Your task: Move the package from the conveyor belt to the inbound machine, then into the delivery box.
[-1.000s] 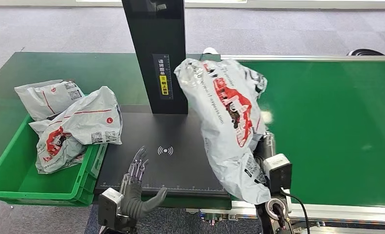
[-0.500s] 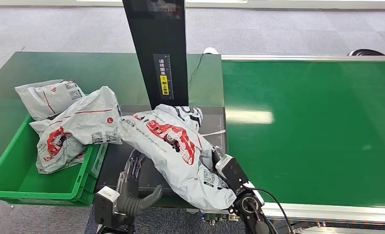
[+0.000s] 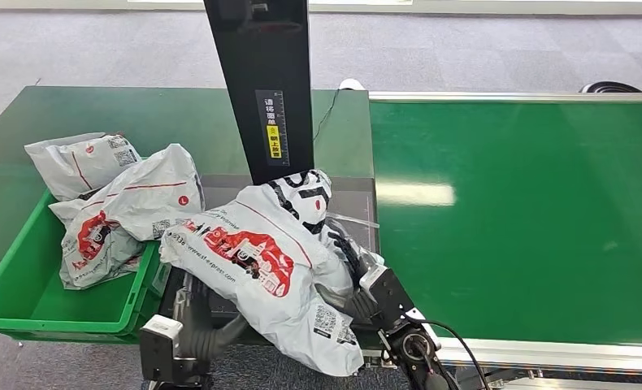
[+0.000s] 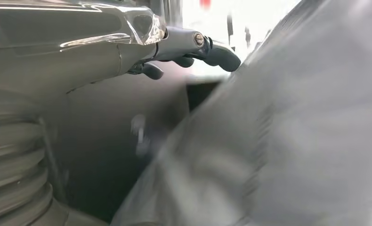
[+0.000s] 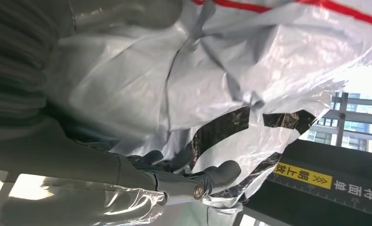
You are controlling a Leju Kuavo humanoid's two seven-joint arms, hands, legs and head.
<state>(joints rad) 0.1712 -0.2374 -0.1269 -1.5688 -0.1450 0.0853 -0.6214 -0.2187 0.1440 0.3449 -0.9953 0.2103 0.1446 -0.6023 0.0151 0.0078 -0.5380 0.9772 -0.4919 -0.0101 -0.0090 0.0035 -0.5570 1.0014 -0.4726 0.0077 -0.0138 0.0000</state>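
The package (image 3: 261, 268), a crumpled grey-white mailer with red print, lies across the black platform of the inbound machine (image 3: 354, 195), hanging over its front edge. My right hand (image 3: 346, 252) grips its right side, dark fingers pressed into the plastic; in the right wrist view the fingers (image 5: 207, 176) curl against the bag (image 5: 212, 80). My left hand (image 3: 220, 325) lies with its fingers straight and apart under the package's left end, only their tips hidden. In the left wrist view its fingers (image 4: 212, 47) reach along the black platform beside the blurred package (image 4: 292, 141).
The machine's black column (image 3: 261, 89) rises behind the platform. To the right runs the green conveyor belt (image 3: 529, 219). A green delivery box (image 3: 25, 301) at the left holds two other mailers (image 3: 131, 211), one (image 3: 78, 162) leaning over its far rim.
My right arm has swung the package down from upright at the belt's edge and leftward onto the machine's platform. The package now covers only the fingertips of my left hand, which has drawn back a little.
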